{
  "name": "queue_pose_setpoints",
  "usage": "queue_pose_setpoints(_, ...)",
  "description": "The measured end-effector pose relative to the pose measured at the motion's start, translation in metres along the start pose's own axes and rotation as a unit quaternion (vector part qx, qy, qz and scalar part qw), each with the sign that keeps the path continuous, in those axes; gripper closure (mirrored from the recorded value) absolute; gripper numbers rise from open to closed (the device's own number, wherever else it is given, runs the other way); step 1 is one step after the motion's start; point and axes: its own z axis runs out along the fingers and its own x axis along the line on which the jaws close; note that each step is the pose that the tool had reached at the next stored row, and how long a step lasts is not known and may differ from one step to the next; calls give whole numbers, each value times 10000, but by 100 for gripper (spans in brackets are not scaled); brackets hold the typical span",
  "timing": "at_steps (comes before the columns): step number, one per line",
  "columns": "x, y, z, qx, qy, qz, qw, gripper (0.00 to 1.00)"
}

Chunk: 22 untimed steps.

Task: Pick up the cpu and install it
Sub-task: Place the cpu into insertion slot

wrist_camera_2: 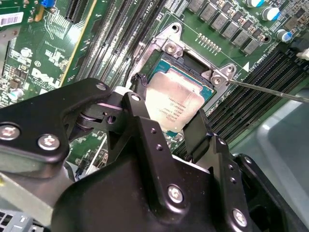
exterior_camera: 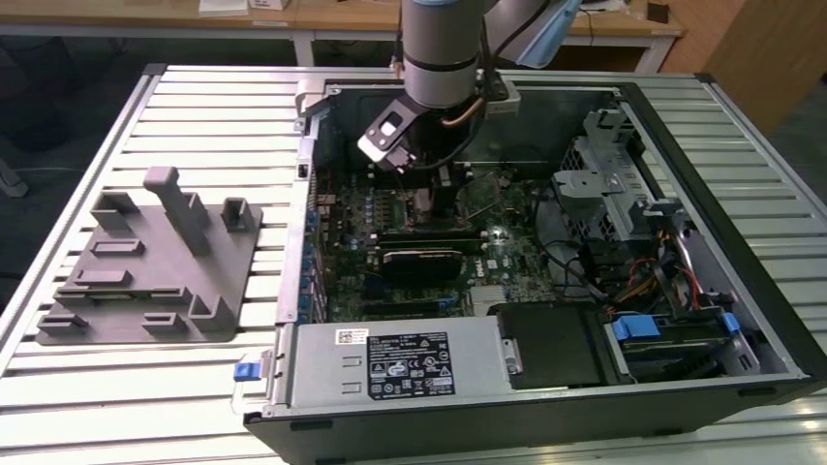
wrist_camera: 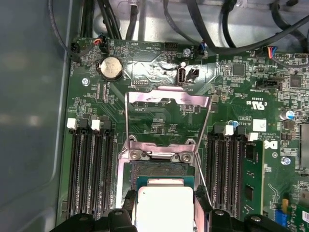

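Gripper: nearest in the second wrist view, gripper (wrist_camera_2: 169, 110) clamped, black fingers (wrist_camera_2: 140, 108) on opposite edges of the cpu (wrist_camera_2: 176, 99).
Cpu: at the open socket (wrist_camera_2: 186, 60).
First wrist view: cpu (wrist_camera: 164, 205) between the fingers, partly over the socket (wrist_camera: 161, 171).
Exterior view: arm (exterior_camera: 440, 58) reaches into the computer case (exterior_camera: 723, 320); grey fixture (exterior_camera: 155, 262) well apart.

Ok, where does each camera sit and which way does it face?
Exterior view: off the grey robot arm, raised, looking down into the open black computer case; the arm reaches in.
Second wrist view: on the arm, looking past the black gripper at the silver-white square cpu.
First wrist view: on the arm, facing the green motherboard; fingertips show.
Both wrist views share the gripped cpu.
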Motion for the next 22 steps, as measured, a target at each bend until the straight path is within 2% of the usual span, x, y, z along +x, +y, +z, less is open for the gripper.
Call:
queue_pose_setpoints(9, 14, -7, 75, 10, 0, 0, 10000, 45)
queue_pose_setpoints(22, 28, 13, 118, 13, -6, 2, 10000, 45)
